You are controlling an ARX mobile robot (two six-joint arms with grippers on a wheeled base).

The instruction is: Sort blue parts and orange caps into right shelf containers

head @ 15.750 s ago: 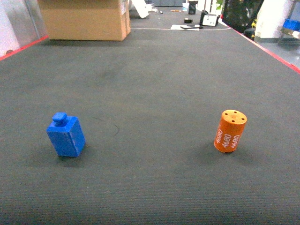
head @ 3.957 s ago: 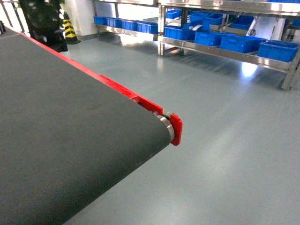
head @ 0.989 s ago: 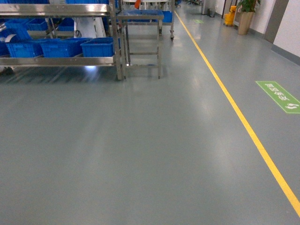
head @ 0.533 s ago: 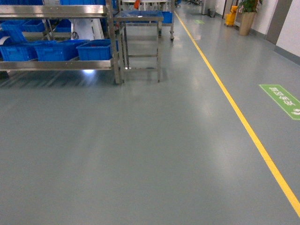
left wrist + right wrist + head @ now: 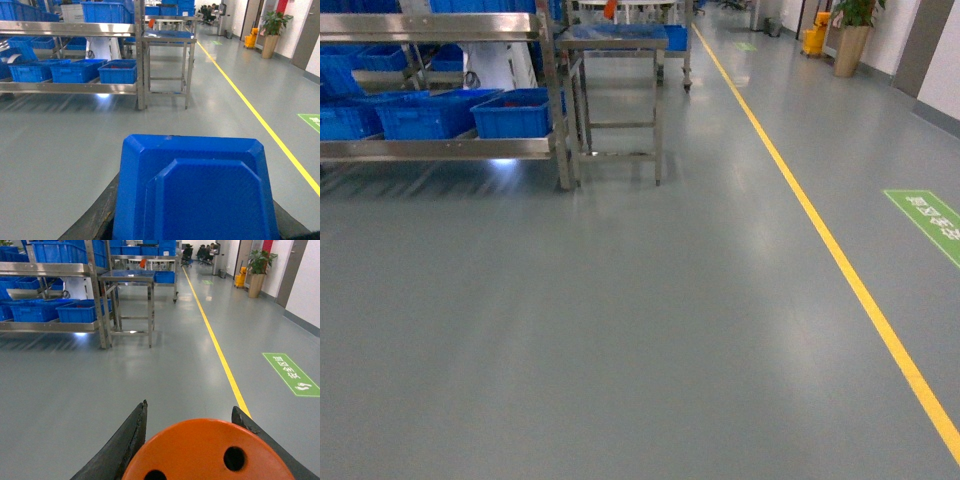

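- Shelf rack (image 5: pixel 440 150) and steel table (image 5: pixel 615 40) sit lower and further left in my head view than half a second back, and the green floor sign (image 5: pixel 930 222) has slid toward the right edge: my base is rolling across the grey floor (image 5: pixel 620 330), heading straight ahead.
- Orange cap (image 5: pixel 210 452) fills the bottom of my right wrist view, flat holed face toward the camera, clenched between the two dark fingers (image 5: pixel 127 442) of my right gripper (image 5: pixel 200 440), one on each side.
- Blue part (image 5: pixel 192 192) rides in my left gripper (image 5: pixel 192 220), whose dark jaws show only at the lower corners, closed against its sides.
- Blue crates (image 5: pixel 515 112) on the rack's lower tier are well ahead and to the left, far from both loads; neither arm shows in the head view.
- Risk, as I judge it: a jolt or sharp turn while driving could loosen the round cap, since little of the grip is visible; a dropped cap would roll away.
- Second risk: the present heading favours the yellow line (image 5: pixel 840 260) over the rack, so I may stop out of reach of the crates.
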